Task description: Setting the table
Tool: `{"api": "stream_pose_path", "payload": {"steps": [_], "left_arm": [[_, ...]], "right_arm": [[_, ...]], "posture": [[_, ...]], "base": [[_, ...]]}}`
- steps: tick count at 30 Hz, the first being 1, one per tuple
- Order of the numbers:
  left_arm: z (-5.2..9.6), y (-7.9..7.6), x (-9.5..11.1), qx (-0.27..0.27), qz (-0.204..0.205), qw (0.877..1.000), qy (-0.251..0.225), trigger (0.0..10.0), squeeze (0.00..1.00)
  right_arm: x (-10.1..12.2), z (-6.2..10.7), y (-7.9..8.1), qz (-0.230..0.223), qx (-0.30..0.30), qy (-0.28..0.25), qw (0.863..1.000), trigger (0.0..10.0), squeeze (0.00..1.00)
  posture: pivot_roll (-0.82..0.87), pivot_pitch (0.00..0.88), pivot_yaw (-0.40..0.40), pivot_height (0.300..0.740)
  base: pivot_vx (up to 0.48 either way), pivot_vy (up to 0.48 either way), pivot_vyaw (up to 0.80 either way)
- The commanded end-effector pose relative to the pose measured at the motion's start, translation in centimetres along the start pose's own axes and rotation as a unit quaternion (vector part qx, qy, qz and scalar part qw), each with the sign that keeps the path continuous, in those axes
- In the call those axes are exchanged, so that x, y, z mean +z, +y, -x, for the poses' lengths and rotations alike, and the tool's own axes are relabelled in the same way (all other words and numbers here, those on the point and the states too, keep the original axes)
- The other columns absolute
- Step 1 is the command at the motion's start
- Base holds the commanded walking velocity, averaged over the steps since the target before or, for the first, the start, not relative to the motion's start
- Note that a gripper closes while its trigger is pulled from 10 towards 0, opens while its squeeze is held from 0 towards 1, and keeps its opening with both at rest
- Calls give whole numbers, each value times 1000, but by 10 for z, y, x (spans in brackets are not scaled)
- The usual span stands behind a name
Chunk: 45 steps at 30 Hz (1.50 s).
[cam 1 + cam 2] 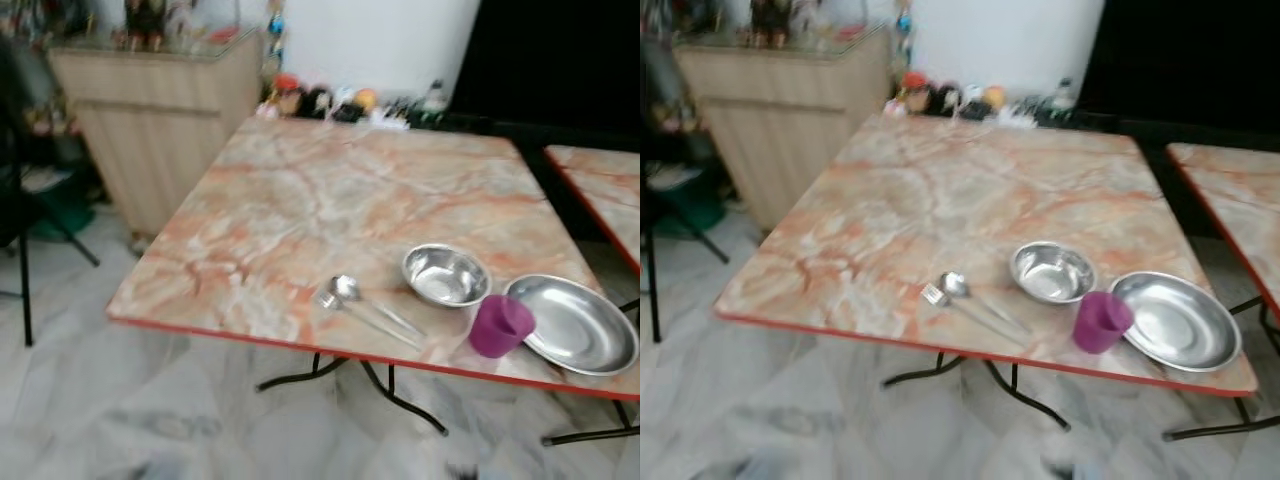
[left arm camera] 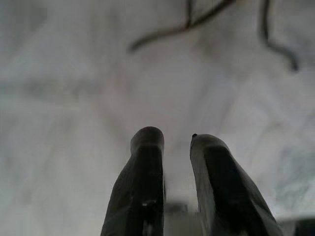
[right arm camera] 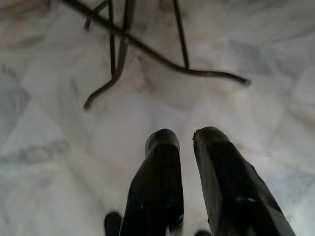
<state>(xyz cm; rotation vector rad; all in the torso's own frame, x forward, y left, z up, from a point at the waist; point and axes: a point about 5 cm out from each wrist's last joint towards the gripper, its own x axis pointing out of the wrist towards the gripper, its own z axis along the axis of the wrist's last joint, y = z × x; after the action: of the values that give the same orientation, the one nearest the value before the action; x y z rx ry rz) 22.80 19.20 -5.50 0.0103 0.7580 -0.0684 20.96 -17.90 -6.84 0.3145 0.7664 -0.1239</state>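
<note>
Both my hands hang low, pointing at the marble floor (image 2: 59, 98), neither near the worktop (image 1: 330, 190) yet. Left hand (image 2: 170, 142): 2 fingers slightly parted, holding nothing. Right hand (image 3: 184, 140): same, small gap, empty, with the worktop's black legs (image 3: 147, 49) ahead of it.

All tableware sits up ahead of my hands, bunched at the near right corner: steel bowl (image 1: 446, 274), steel plate (image 1: 573, 323), purple cup (image 1: 500, 325) touching the plate rim, spoon (image 1: 372, 301) and fork (image 1: 360, 312) side by side.

Step, as I judge it: approach. Close in squarely, stop near the edge, then raise the right hand toward the cup first, since it crowds the plate. Spread items apart.
</note>
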Motion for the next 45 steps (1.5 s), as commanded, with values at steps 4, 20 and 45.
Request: {"api": "stream_pose_path", "payload": {"steps": [4, 20, 45], "left_arm": [[9, 13, -24, 11, -11, 999, 41, 10000, 0], [18, 19, -41, 2, -30, 998, 49, 10000, 0], [15, 17, -34, 7, -18, 999, 39, 10000, 0]], "right_arm": [[-20, 9, -20, -15, -31, 31, 999, 10000, 0], [-22, 16, -24, -31, -18, -36, 999, 10000, 0], [-8, 19, -27, -20, -27, -104, 994, 10000, 1000]], "posture": [[117, 0, -67, 740], [88, 0, -41, 740], [74, 98, -64, 740]], "base": [[0, 0, 0], [0, 0, 0], [0, 0, 0]]}}
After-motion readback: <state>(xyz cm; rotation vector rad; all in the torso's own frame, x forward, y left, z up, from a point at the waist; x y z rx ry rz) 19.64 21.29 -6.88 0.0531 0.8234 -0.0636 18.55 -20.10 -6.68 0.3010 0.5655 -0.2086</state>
